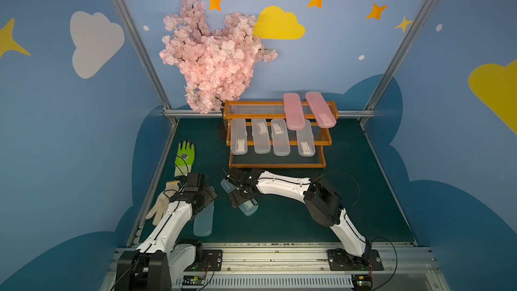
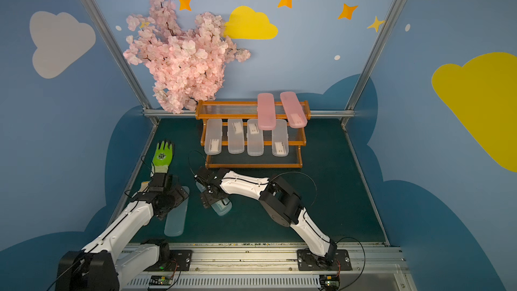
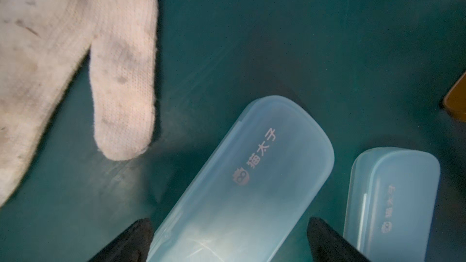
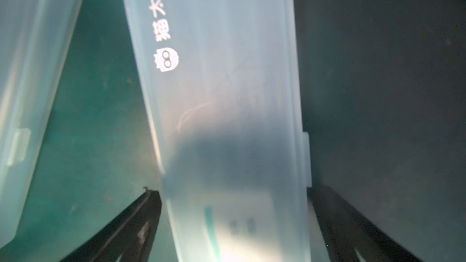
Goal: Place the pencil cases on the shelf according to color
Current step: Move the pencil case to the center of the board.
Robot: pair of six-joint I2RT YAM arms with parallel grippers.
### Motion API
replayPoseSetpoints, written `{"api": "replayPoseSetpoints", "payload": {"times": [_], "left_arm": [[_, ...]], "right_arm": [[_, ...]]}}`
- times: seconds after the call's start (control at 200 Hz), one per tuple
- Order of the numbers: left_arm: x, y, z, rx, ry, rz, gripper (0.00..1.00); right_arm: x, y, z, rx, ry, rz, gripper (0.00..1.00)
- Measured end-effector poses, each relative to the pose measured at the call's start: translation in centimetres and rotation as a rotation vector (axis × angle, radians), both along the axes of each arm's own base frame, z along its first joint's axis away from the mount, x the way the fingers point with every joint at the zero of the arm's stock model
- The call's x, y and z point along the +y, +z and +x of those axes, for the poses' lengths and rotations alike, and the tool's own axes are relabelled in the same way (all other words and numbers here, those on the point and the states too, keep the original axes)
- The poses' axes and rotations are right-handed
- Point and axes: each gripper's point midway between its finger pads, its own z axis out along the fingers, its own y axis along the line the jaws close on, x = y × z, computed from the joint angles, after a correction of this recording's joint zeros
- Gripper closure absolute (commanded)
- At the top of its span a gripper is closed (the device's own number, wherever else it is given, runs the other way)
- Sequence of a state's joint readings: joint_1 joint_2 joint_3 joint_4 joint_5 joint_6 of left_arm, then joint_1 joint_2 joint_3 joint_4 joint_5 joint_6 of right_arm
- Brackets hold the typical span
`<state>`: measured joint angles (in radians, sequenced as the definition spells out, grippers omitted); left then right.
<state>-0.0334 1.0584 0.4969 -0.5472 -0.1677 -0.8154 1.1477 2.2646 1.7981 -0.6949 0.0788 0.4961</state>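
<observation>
The left claw [image 3: 228, 223] was spread, its fingers astride a pale blue pencil case [image 1: 203, 221] lying on the table [image 1: 293, 219], lower left of centre. The right claw [image 4: 234, 190], also spread, straddled the slanted blue pencil case [image 1: 250, 209] at lower centre. On the shelf [image 1: 279, 166], pink pencil cases [image 1: 293, 111] lay on the top tier and clear pencil cases [image 1: 279, 138] on the middle tier.
</observation>
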Motion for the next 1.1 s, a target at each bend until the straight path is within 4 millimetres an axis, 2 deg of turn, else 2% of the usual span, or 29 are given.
{"api": "replayPoseSetpoints", "payload": {"times": [0.085,0.19,0.325,0.551,0.891,1.096], "left_arm": [[-0.3,-0.5,0.2,0.019,-0.012,-0.013,0.00],[-1.0,-1.1,0.5,0.053,-0.047,-0.041,0.00],[-1.8,-1.3,1.5,0.070,-0.088,-0.073,0.00],[-3.7,-1.3,2.2,0.090,-0.192,-0.062,0.00],[-7.8,-1.5,1.6,0.106,-0.375,-0.012,0.00],[-9.9,-1.7,1.2,0.118,-0.466,0.023,0.00]], "right_arm": [[-0.2,-0.2,0.1,-0.004,-0.011,-0.006,0.09],[-0.5,-0.3,0.2,-0.016,-0.026,0.001,0.19],[-2.0,-0.2,0.2,-0.030,-0.052,0.017,0.28],[-6.9,-0.3,-1.1,-0.017,-0.112,-0.018,0.29],[-14.4,-0.3,-3.8,-0.008,-0.211,-0.075,0.29],[-17.3,-0.3,-4.3,-0.011,-0.275,-0.083,0.29]]}}
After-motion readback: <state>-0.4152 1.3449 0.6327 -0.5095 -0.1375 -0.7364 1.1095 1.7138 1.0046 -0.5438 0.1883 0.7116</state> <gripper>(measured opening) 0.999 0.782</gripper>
